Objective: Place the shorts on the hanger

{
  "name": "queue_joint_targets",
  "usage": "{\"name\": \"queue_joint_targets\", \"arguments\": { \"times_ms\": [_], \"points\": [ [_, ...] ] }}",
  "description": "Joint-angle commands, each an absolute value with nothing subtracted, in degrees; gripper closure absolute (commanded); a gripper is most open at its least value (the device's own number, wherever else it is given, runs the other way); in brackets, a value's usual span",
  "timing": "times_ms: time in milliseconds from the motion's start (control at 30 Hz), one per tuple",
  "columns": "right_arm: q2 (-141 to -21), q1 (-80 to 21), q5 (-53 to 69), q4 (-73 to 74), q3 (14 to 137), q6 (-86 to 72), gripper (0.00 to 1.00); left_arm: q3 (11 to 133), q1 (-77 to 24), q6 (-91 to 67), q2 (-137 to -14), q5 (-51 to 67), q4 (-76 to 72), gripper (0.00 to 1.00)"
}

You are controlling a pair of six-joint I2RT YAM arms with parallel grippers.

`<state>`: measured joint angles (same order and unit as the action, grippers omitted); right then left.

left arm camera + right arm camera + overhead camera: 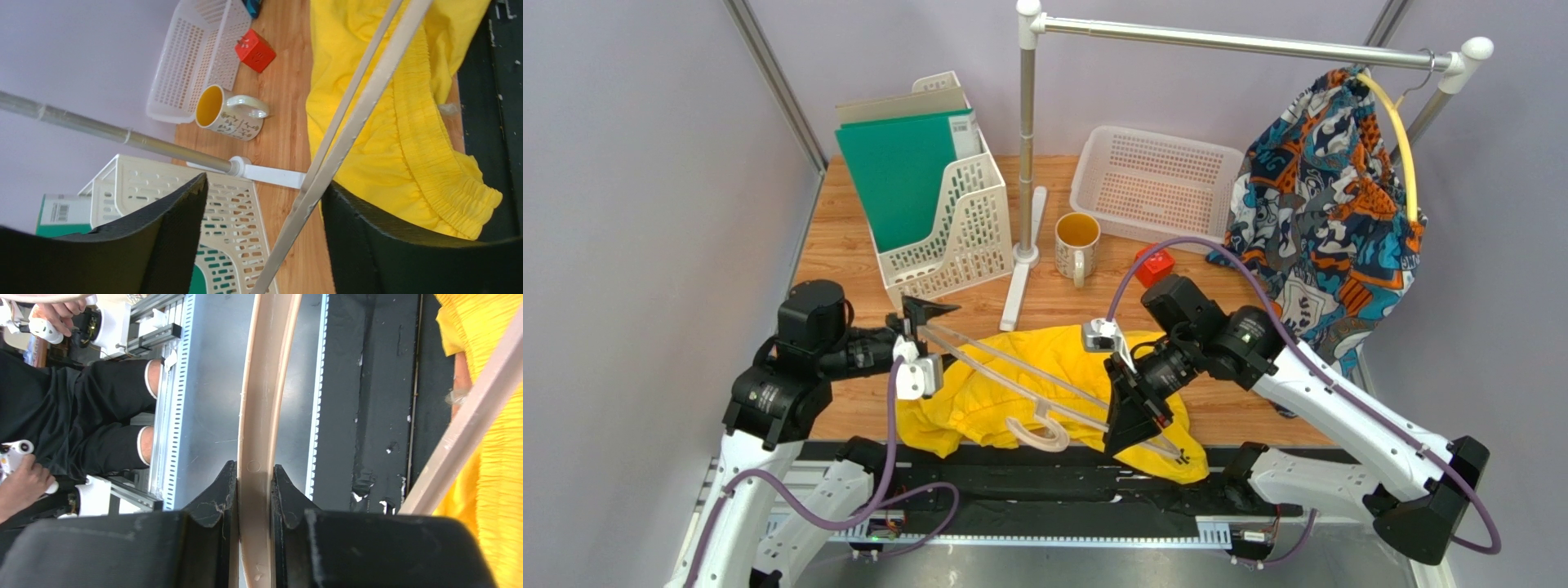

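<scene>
The yellow shorts [1063, 368] lie crumpled on the table's near edge; they also show in the left wrist view [423, 141] and the right wrist view [497, 447]. The beige hanger [1014, 374] is held tilted in the air above them, its hook [1044, 431] towards the near edge. My right gripper [1130, 429] is shut on one hanger arm [261, 386], its jaws pressed on both sides [253, 468]. My left gripper [922, 321] is open at the hanger's other end. The thin hanger bars [362, 104] pass between its wide-apart fingers [264, 184], close to the right one.
A white file rack [946, 227] with green folders stands at the back left. A clothes rail post [1027, 147], a mug [1076, 245], a red cube [1155, 266] and a white basket [1155, 178] stand behind the shorts. A patterned garment [1326, 208] hangs at the right.
</scene>
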<state>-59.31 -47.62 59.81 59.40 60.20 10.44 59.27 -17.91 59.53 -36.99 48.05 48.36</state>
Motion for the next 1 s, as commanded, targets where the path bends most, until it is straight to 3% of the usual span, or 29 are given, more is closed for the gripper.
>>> {"name": "queue_joint_targets", "arguments": {
  "times_ms": [0,133,167,200,233,267,300,333,400,500,767,967],
  "points": [
    [-61.08,-48.95,58.89,61.34,66.00,16.34,1.00,56.78,-24.40,70.13,-37.97,47.83,56.67,0.33],
    [-62.14,-49.66,57.04,62.93,67.59,18.54,1.00,52.48,-29.09,69.71,-37.00,41.93,56.95,0.57],
    [-62.23,-49.66,56.43,63.02,67.76,18.63,1.00,52.47,-29.27,68.65,-37.09,42.01,56.95,0.78],
    [-62.23,-49.66,54.51,62.58,68.20,18.46,1.00,52.64,-29.27,67.25,-37.26,42.10,56.78,0.90],
    [-62.14,-49.66,52.93,61.97,68.46,18.02,0.93,53.17,-29.27,63.15,-37.53,41.84,56.60,1.00],
    [-61.62,-49.75,51.08,61.44,68.90,17.50,0.82,53.43,-29.27,60.41,-37.62,41.40,55.56,1.00],
    [-61.35,-49.66,47.41,60.30,69.86,17.40,0.51,53.70,-29.18,54.64,-37.88,40.61,54.94,1.00],
    [-61.00,-49.66,45.02,59.42,70.57,16.79,0.37,54.14,-29.18,52.32,-38.14,40.43,54.67,1.00],
    [-60.12,-49.66,37.99,56.96,71.98,16.52,0.23,54.32,-29.18,47.06,-38.23,40.78,54.76,1.00],
    [-57.84,-49.48,32.00,51.70,73.39,16.00,0.15,54.05,-29.18,39.94,-37.97,41.84,52.92,1.00],
    [-55.81,-49.57,30.94,46.50,70.85,15.21,0.11,54.58,-29.18,32.43,-41.31,38.24,50.62,1.00],
    [-45.72,-49.57,28.75,41.59,61.99,16.08,0.01,56.51,-28.57,27.44,-41.04,37.79,49.22,1.00]
  ]
}}
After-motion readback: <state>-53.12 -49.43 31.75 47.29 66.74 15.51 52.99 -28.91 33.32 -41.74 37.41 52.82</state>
